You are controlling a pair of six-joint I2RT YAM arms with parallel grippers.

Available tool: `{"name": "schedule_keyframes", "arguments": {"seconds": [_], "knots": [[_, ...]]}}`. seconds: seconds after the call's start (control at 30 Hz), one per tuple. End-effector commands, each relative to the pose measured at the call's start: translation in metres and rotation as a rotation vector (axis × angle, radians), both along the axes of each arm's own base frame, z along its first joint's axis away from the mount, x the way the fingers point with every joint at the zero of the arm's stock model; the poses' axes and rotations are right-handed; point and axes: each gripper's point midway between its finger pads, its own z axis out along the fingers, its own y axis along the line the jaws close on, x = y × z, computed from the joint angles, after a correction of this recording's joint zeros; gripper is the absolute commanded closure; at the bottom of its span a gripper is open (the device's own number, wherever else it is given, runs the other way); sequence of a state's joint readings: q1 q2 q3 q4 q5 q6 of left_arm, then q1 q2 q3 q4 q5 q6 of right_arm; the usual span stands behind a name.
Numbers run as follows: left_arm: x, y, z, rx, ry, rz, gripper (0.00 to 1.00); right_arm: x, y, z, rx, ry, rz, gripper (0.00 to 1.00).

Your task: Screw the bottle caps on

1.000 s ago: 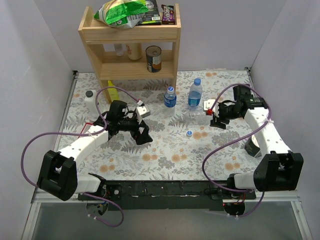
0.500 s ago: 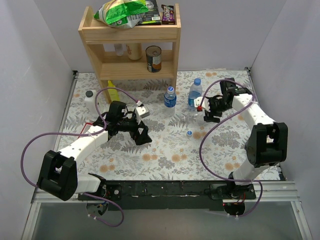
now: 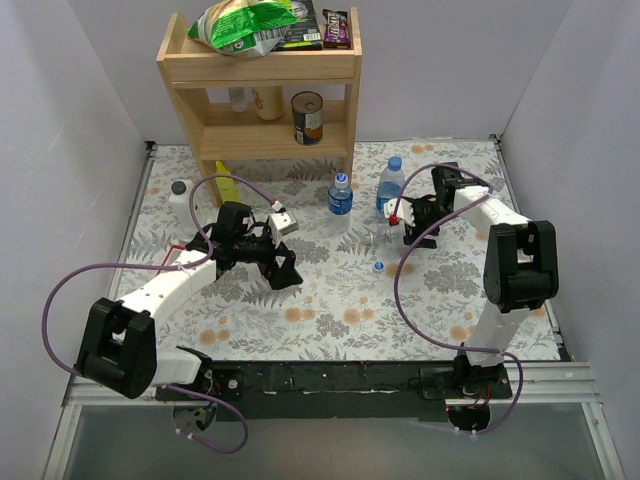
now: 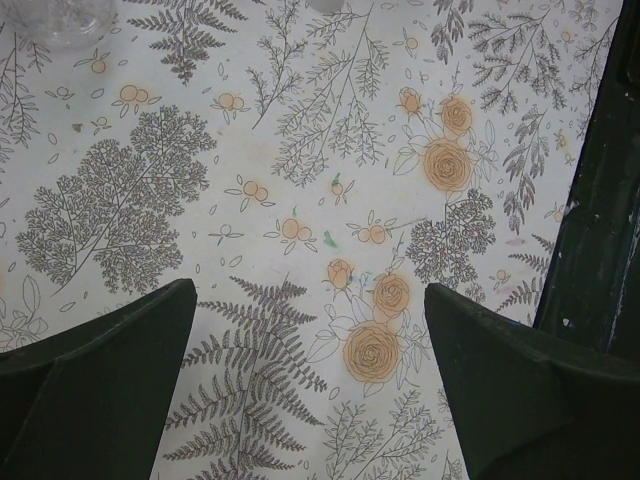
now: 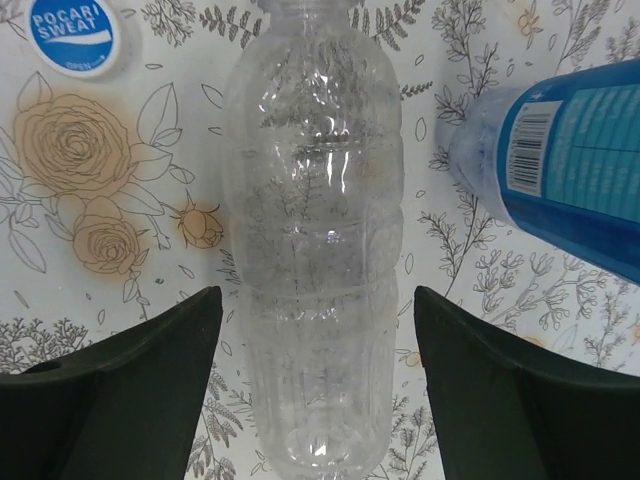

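Observation:
A clear unlabelled bottle [image 5: 315,250] lies on its side on the floral cloth, uncapped as far as I can see. My right gripper [image 5: 315,300] is open and straddles it, with a gap on each side. A blue cap [image 5: 75,35] lies on the cloth just beyond the left finger, also visible from above [image 3: 379,267]. Two labelled bottles [image 3: 340,195] [image 3: 390,187] stand upright with blue caps on, the nearer one [image 5: 570,150] close to the right finger. My left gripper [image 3: 288,268] hangs open over bare cloth [image 4: 310,290], holding nothing.
A wooden shelf [image 3: 260,90] with a can and snack bags stands at the back. A white bottle with a dark cap [image 3: 180,200] and a yellow bottle [image 3: 225,185] sit far left. A small grey block [image 3: 287,222] is mounted on the left gripper. White walls close the sides.
The right arm has swung in from the right side to the lying clear bottle, and its jaws have widened around it. The left arm has stayed still.

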State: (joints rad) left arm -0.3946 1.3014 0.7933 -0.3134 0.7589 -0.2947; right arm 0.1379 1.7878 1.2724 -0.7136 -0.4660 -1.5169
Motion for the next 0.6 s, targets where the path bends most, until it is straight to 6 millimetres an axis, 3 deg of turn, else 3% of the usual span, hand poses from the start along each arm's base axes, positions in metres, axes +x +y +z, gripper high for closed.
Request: {"name": "schedule_keyframes", "arguments": {"seconds": [0.0,0.1,0.23,0.3,0.33,0.4,0.43,0.5,0.57], "knots": [[0.006,0.0,0.006,-0.004,-0.022,-0.002,0.02,0.0,-0.009,-0.022,-0.049,0.018,-0.003,0.14],[0.008,-0.001,0.008,-0.004,-0.027,-0.003,0.02,-0.017,-0.017,-0.037,-0.088,0.041,0.027,0.17],[0.011,-0.004,0.015,-0.02,-0.042,-0.013,0.02,-0.042,-0.024,-0.038,-0.112,0.098,0.022,0.55],[0.014,-0.008,0.025,-0.051,-0.04,0.004,0.02,-0.057,-0.02,-0.015,-0.057,0.115,-0.012,0.61],[0.019,-0.013,0.04,-0.088,-0.067,-0.002,0.02,-0.062,-0.018,-0.004,-0.034,0.109,-0.022,0.62],[0.019,-0.02,0.057,-0.149,-0.033,0.02,0.02,-0.086,-0.006,0.036,0.06,0.106,-0.018,0.61],[0.025,-0.025,0.076,-0.199,-0.055,0.026,0.02,-0.093,0.001,0.056,0.108,0.094,-0.008,0.6],[0.027,-0.034,0.104,-0.292,-0.045,0.044,0.02,-0.124,0.024,0.1,0.251,0.131,-0.012,0.59],[0.026,-0.041,0.131,-0.364,-0.034,0.026,0.02,-0.132,0.045,0.146,0.371,0.108,-0.033,0.56]]}}
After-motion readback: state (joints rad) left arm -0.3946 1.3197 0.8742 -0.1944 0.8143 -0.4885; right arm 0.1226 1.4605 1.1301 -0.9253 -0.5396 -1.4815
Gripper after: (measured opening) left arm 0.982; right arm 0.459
